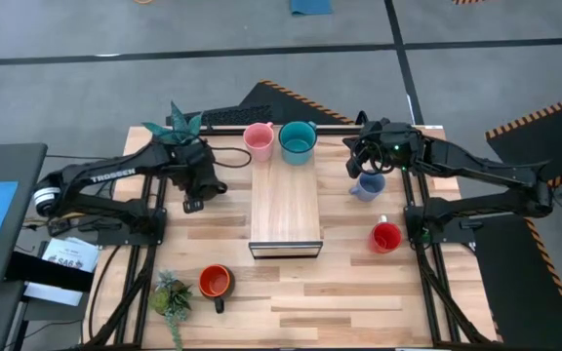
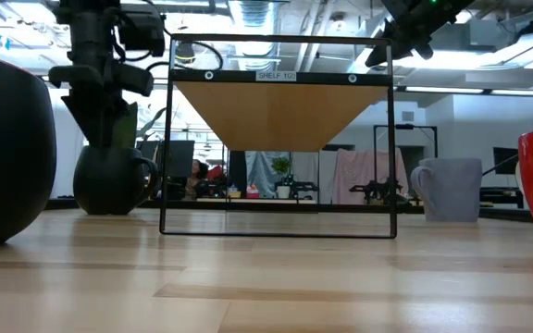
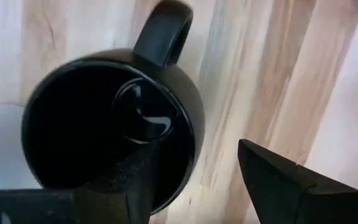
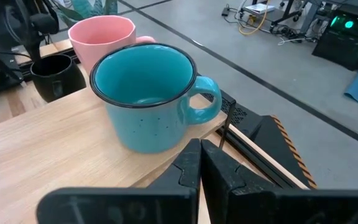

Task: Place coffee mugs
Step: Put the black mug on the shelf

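In the high view, a table of pale wooden planks is seen, with a low wooden shelf in the middle. A pink mug and a teal mug are placed side by side at the far end of the shelf top. A pale blue mug and a red mug are set on the table at the right, an orange mug near the front. "TROSSEN" is written on the left arm.

In the low view, a label "SHELF 102" is read on the thin black frame of the shelf. The glossy, round black mug is standing on the table at the left.

In the left wrist view, the left gripper is held open over the black mug, one finger inside its rim, one outside.

In the right wrist view, the right gripper is closed and empty, just beside the speckled teal mug.
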Controlling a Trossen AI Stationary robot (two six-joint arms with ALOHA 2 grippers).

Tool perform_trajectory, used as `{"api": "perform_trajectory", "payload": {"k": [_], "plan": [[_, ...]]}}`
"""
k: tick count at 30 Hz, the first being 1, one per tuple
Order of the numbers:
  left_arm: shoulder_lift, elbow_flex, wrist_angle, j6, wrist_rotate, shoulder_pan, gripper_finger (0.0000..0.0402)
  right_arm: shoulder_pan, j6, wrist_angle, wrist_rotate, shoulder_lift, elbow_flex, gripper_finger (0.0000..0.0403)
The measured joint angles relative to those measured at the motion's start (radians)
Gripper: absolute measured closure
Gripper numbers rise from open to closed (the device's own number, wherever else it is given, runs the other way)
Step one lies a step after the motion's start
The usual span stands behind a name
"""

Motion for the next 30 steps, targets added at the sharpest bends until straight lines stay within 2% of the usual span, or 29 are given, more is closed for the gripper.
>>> {"api": "perform_trajectory", "payload": {"k": [9,12,15,19,21,24,30], "plan": [[0.122,-0.011,0.023,-0.009,-0.089,0.0,0.0198,0.0,0.0,0.0,0.0,0.0,0.0,0.0372],[0.147,-0.011,0.024,-0.017,-0.091,-0.001,0.0212,0.0,0.0,0.0,0.0,0.0,0.0,0.037],[0.155,-0.011,0.027,-0.03,-0.1,-0.001,0.0257,0.0,0.0,-0.001,0.0,0.0,0.0,0.0372],[0.145,-0.008,0.024,-0.074,-0.103,-0.004,0.0367,0.0,0.0,0.0,0.0,0.0,0.0,0.0374],[0.14,0.008,-0.017,-0.108,-0.111,-0.01,0.0388,0.0,0.0,0.0,0.0,0.0,0.0,0.0374],[0.132,0.077,-0.074,-0.136,-0.093,-0.035,0.0395,0.0,0.0,0.0,0.0,0.0,0.0,0.0371],[0.12,0.307,-0.273,-0.235,-0.088,-0.148,0.0398,0.0,0.006,0.0,0.0,0.0,0.0,0.0373]]}}
